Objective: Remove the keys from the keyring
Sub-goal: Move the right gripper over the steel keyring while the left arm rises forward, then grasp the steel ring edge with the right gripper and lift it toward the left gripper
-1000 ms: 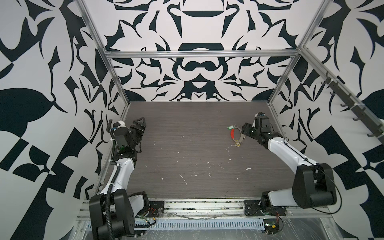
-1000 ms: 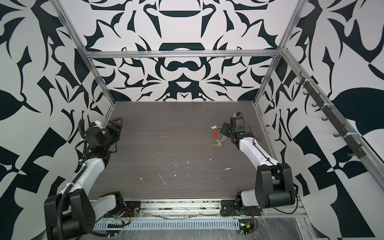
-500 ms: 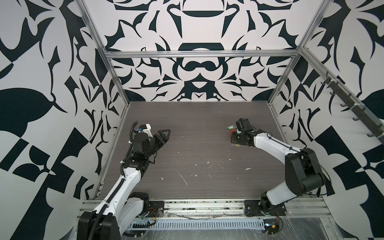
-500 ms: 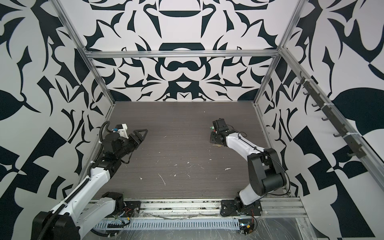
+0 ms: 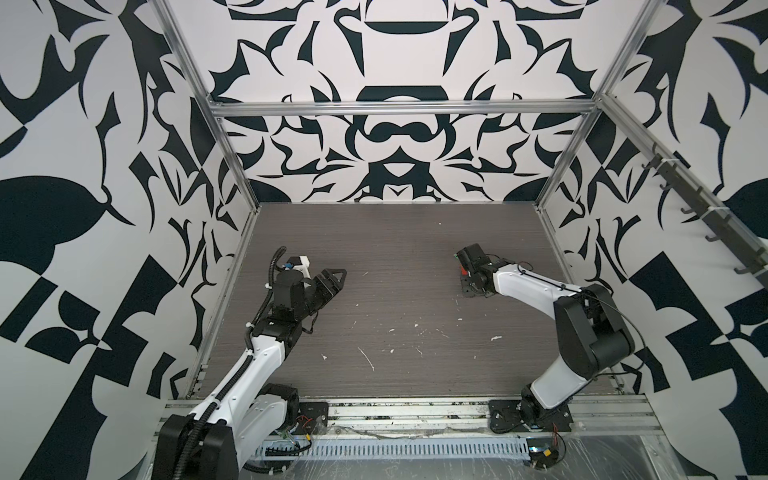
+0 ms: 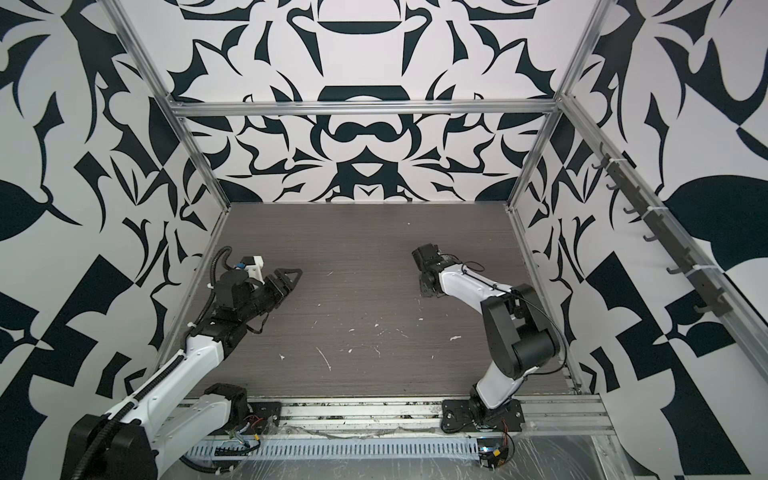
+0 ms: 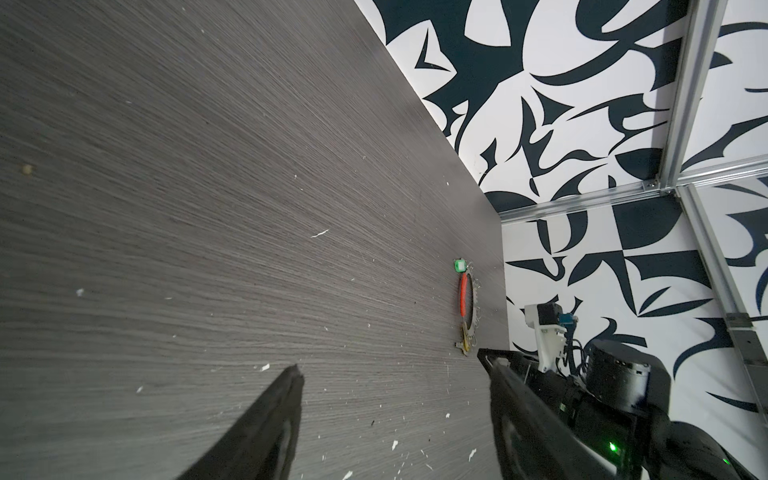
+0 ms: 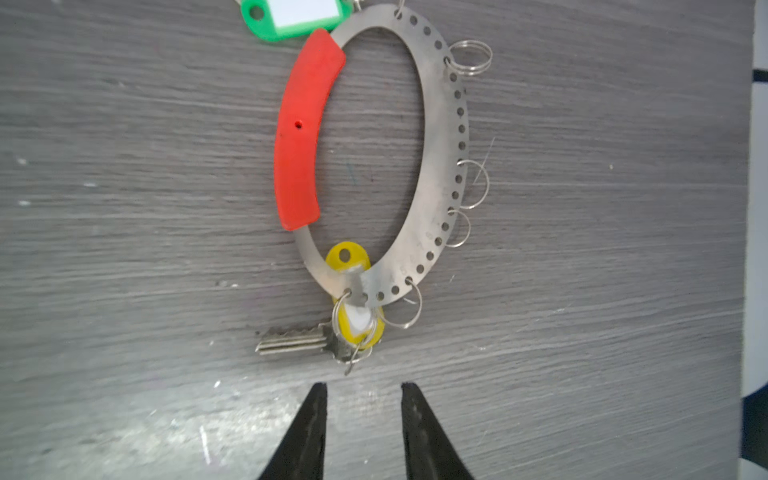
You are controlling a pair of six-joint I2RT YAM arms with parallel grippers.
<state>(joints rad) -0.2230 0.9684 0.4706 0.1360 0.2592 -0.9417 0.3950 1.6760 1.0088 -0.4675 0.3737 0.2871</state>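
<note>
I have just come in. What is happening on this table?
The job is taking keys off the keyring, which lies flat on the table. The right gripper is just short of the yellow-tagged key, jaws apart, touching nothing. That key is not yet off the ring; a green tag lies at the ring's opposite end. The left gripper is open and empty, far from the ring.
</note>
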